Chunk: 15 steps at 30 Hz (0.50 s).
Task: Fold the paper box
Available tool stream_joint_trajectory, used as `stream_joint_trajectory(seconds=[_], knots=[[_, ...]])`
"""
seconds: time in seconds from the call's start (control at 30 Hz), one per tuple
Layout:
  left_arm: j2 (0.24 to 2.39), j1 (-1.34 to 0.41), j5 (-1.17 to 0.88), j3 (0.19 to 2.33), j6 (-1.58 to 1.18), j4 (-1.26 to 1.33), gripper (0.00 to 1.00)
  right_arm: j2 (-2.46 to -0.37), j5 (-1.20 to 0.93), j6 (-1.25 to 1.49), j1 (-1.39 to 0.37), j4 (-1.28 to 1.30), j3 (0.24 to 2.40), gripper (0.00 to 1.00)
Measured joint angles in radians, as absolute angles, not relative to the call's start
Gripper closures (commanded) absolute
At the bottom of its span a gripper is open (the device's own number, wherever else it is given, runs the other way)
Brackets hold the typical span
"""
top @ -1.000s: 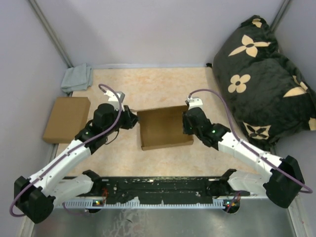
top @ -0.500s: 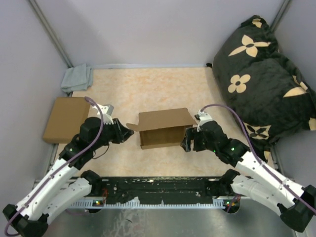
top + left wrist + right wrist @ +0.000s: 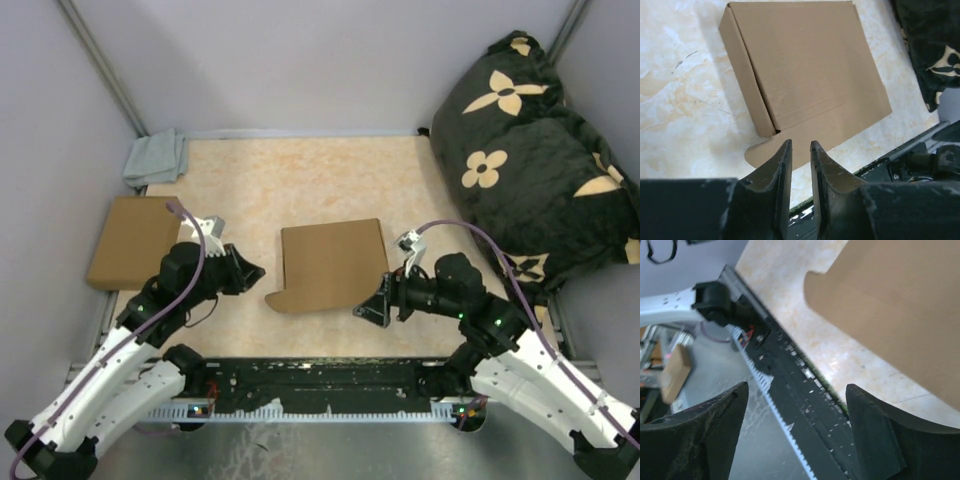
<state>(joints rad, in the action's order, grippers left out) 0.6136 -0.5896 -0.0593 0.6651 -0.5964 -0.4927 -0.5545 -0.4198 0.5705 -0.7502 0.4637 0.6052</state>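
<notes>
The paper box (image 3: 330, 262) lies at the table's middle as a shallow brown box with its lid folded down flat. A rounded flap (image 3: 283, 298) sticks out at its near-left corner. My left gripper (image 3: 252, 270) sits just left of the box, apart from it, empty, with only a narrow gap between its fingers. In the left wrist view (image 3: 800, 145) its tips point at the flap (image 3: 765, 152) below the box (image 3: 805, 70). My right gripper (image 3: 368, 310) is open and empty at the box's near-right corner. In the right wrist view (image 3: 797, 390) the box (image 3: 900, 305) lies above the fingers.
A plain compact cardboard box (image 3: 133, 240) lies at the left edge, with a grey cloth (image 3: 157, 158) behind it. A black flower-print pillow (image 3: 530, 150) fills the right side. The black toothed rail (image 3: 330, 380) runs along the near edge.
The box's lid has come down from upright to flat over the box. Both grippers have drawn back from the box toward the near edge.
</notes>
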Motion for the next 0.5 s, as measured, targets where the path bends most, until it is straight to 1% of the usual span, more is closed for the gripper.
stream_joint_trajectory(seconds=[0.07,0.13,0.23,0.3,0.4,0.5], knots=[[0.648,-0.590,-0.049,0.663,-0.587,-0.480,0.69,-0.562,-0.350,0.563,-0.751,0.475,0.633,0.09],[0.694,-0.590,-0.045,0.650,-0.579,-0.441,0.68,-0.607,-0.246,0.547,-0.751,0.483,0.664,0.08],[0.787,-0.590,-0.044,0.624,-0.562,-0.380,0.67,-0.765,-0.071,0.516,-0.723,0.474,0.690,0.08],[0.859,-0.590,-0.030,0.618,-0.551,-0.355,0.67,-0.905,0.003,0.495,-0.662,0.443,0.690,0.10],[0.953,-0.590,0.011,0.616,-0.536,-0.314,0.66,-1.091,0.052,0.464,-0.553,0.375,0.672,0.12],[1.030,-0.590,0.051,0.614,-0.526,-0.261,0.65,-1.174,0.070,0.441,-0.505,0.327,0.660,0.13]])
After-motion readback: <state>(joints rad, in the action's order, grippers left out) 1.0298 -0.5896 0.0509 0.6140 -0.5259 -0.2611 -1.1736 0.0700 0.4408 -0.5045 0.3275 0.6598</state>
